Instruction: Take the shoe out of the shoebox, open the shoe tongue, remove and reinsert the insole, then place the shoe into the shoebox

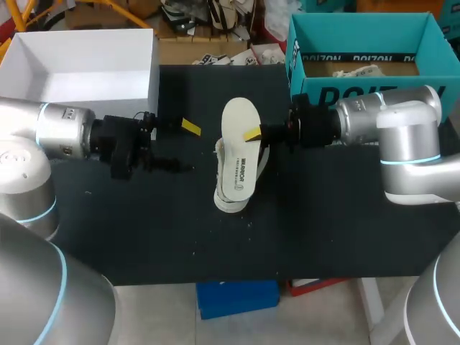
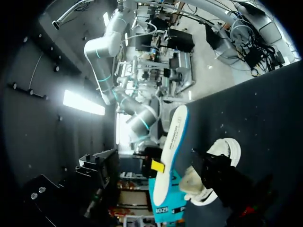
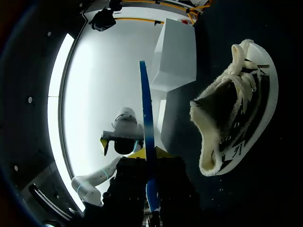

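Insole (image 1: pixel 238 154) upright in right end effector (image 1: pixel 251 134)

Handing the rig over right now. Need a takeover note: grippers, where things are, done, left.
Left gripper: open, empty, hovering beside the shoe.
Right gripper: shut on the white foam insole with blue underside, held above the shoe.
Dark sneaker with white fleecy lining: lying on the black table, out of the box.
White cardboard shoebox: open, behind the left arm.
Done: shoe out, insole removed.
Left: reinsert insole, return shoe to box.
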Controlling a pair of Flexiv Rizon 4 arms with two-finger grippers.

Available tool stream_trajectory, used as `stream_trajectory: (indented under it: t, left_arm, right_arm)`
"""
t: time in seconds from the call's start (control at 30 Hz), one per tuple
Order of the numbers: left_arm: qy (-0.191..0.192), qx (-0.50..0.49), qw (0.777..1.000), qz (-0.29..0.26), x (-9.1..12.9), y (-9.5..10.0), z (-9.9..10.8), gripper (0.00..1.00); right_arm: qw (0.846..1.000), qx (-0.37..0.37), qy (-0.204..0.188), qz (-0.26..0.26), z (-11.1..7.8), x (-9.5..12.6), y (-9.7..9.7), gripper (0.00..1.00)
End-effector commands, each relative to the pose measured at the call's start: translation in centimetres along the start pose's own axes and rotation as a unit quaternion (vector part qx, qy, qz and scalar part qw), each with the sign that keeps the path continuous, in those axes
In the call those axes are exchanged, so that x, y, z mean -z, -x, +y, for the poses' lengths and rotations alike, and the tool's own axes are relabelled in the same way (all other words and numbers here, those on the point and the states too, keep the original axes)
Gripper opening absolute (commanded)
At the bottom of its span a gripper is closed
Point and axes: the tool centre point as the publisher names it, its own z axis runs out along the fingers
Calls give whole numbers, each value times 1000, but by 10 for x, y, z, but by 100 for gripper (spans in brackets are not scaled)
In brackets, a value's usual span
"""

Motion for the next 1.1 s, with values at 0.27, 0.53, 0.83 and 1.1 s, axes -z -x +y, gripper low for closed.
stream_trajectory:
  t: [0.27,0.53,0.83,1.1]
  left_arm:
    - [1,-27,994,-110,-18,-10,16,100]
    - [-16,-52,994,-91,-42,-22,28,99]
    - [-24,-65,993,-94,-63,-27,33,45]
    - [-27,-77,993,-85,-76,-31,34,44]
  right_arm:
    - [1000,-1,-1,-1,0,-1,1,0]
    - [1000,-1,-1,-1,0,-1,1,0]
    - [1000,-1,-1,-1,0,-1,1,0]
    - [1000,-1,-1,-1,0,-1,1,0]
